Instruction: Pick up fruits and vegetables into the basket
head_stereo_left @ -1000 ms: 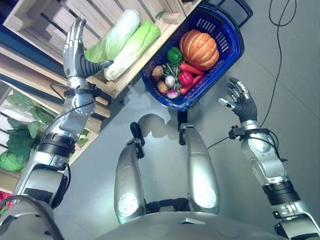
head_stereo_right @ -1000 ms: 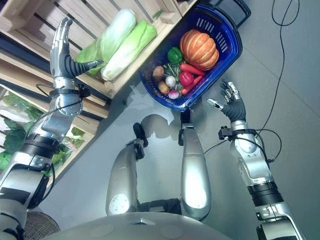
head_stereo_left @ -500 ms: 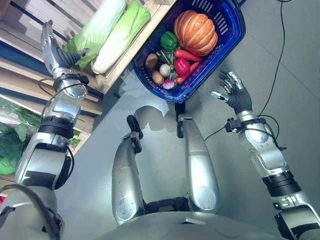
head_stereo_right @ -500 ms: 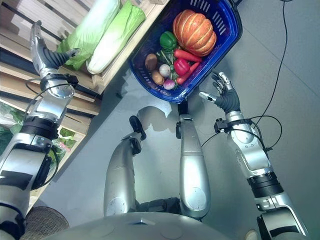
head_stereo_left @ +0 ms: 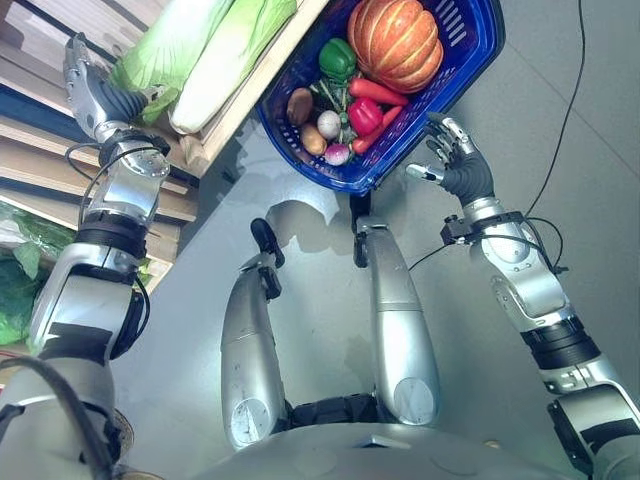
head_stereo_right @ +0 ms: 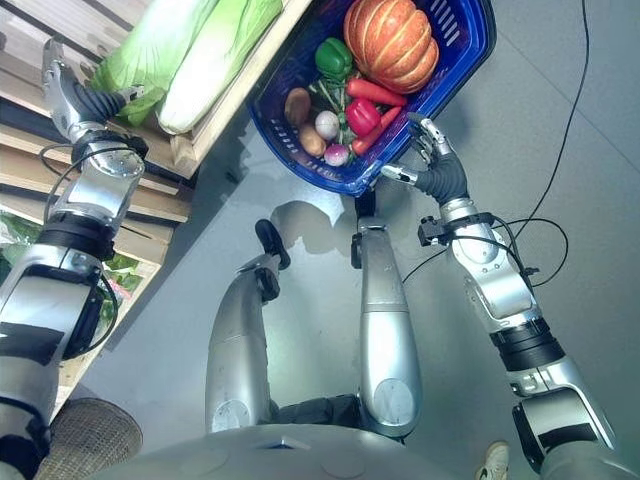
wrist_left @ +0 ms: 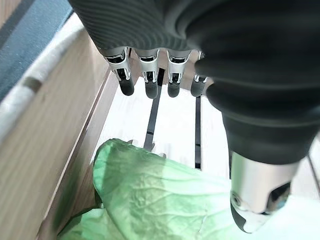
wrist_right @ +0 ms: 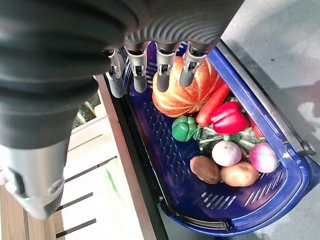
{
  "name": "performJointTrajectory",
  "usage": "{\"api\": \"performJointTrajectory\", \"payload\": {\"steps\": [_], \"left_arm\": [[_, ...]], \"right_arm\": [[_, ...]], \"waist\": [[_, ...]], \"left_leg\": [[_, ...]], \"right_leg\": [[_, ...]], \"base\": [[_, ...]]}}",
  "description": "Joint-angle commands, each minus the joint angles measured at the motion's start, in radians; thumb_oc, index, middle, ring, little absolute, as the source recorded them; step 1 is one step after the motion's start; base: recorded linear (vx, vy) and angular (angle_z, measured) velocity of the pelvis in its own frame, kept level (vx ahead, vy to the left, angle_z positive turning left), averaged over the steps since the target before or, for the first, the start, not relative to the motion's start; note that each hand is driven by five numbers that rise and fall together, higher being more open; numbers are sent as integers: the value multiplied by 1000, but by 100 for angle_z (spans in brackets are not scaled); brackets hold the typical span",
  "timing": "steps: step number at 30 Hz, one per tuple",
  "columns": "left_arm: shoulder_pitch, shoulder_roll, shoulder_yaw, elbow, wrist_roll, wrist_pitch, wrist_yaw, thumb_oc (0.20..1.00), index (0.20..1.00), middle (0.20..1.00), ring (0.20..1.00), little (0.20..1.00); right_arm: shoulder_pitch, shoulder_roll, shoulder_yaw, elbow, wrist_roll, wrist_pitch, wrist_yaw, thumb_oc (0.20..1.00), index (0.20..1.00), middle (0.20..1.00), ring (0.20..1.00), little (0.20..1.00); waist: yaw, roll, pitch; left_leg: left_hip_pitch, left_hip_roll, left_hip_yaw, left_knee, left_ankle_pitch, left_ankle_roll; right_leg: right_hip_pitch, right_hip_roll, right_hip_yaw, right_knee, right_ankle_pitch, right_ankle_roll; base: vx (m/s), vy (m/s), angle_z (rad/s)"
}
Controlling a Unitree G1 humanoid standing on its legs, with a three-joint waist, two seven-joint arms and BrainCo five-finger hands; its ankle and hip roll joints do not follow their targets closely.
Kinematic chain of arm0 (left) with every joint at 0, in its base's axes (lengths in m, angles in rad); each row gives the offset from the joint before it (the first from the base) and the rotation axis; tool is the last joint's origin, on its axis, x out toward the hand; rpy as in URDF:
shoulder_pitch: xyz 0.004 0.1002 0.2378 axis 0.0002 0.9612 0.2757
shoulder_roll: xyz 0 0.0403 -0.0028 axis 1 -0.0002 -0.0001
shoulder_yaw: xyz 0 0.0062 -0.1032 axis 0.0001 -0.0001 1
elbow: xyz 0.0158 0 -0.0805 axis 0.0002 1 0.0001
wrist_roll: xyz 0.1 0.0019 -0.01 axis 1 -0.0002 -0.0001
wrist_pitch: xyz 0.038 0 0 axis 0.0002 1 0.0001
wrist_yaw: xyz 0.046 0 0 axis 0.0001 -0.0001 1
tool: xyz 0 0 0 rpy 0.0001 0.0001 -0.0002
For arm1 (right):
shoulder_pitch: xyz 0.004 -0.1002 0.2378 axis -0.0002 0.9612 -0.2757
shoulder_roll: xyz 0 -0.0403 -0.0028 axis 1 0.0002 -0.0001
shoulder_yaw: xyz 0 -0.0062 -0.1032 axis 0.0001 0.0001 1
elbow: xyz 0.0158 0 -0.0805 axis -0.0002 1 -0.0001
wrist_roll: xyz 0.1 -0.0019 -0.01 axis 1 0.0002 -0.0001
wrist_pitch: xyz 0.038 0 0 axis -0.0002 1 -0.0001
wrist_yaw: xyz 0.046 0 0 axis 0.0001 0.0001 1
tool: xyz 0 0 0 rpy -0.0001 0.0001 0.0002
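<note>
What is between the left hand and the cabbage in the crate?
Nothing visible. The left hand hovers open right beside the cabbage, its thumb just above the leaves, inside the wooden crate.

Blue plastic basket (head_stereo_left: 470, 75) with slotted walls, holding a ribbed orange pumpkin (head_stereo_left: 395, 42), green bell pepper (head_stereo_left: 338, 58), red bell pepper (head_stereo_left: 364, 114), orange-red carrot (head_stereo_left: 377, 92), brown potatoes (head_stereo_left: 300, 105), a white onion (head_stereo_left: 329, 124) and a purple-red onion (head_stereo_left: 338, 153). Pale green, white-ribbed napa cabbages (head_stereo_left: 200, 50) in a light slatted wooden crate (wrist_left: 165, 115). Grey floor (head_stereo_left: 480, 330).
</note>
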Motion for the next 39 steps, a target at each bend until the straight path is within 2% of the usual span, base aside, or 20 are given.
{"api": "performJointTrajectory", "payload": {"steps": [1,5,13,20,28,34,39], "left_arm": [[-14,61,-4,30,30,43,10,1000,1000,1000,1000,1000],[-46,71,-28,90,-5,88,-30,1000,1000,1000,1000,1000],[-79,92,-57,172,-39,129,-65,1000,1000,1000,1000,1000],[-109,120,-94,261,-50,118,-126,1000,1000,1000,1000,1000],[-115,115,-103,293,-83,110,-153,1000,1000,1000,1000,1000],[-120,117,-107,333,-105,132,-170,1000,1000,1000,1000,1000],[-131,122,-150,401,-90,166,-272,1000,1000,1000,1000,1000]], "right_arm": [[25,-27,5,-51,15,-14,-3,1000,1000,1000,1000,1000],[11,-34,17,-37,18,-20,-2,1000,1000,1000,1000,1000],[4,-58,17,-34,38,-24,5,1000,1000,1000,1000,1000],[6,-80,17,-30,69,-43,24,1000,1000,1000,1000,1000],[12,-84,17,-20,83,-64,38,1000,1000,1000,1000,1000],[12,-88,15,-13,97,-69,43,1000,1000,1000,1000,1000],[7,-94,14,1,122,-85,57,1000,1000,1000,1000,1000]], "waist": [[-36,32,-30],[-51,40,-30],[-73,50,-30],[-93,59,-30],[-102,63,-30],[-104,63,-30],[-110,64,-30]], "left_leg": [[-58,-30,17,0,-14,35],[-65,-30,26,-5,-16,31],[-73,-32,40,-12,-17,24],[-86,-36,48,-9,-18,21],[-107,-35,56,-5,-19,21],[-118,-33,59,-9,-15,17],[-127,-35,62,-6,-16,16]], "right_leg": [[8,37,14,13,-84,59],[-9,34,29,-3,-72,64],[-30,31,51,-24,-57,69],[-55,33,75,-30,-46,70],[-83,35,85,-29,-42,71],[-97,32,86,-33,-35,74],[-108,30,91,-36,-29,75]], "base": [[17,77,-3],[16,68,-5],[14,53,-5],[18,61,-6],[1,34,-4],[-8,29,-4],[-1,4,-1]]}}
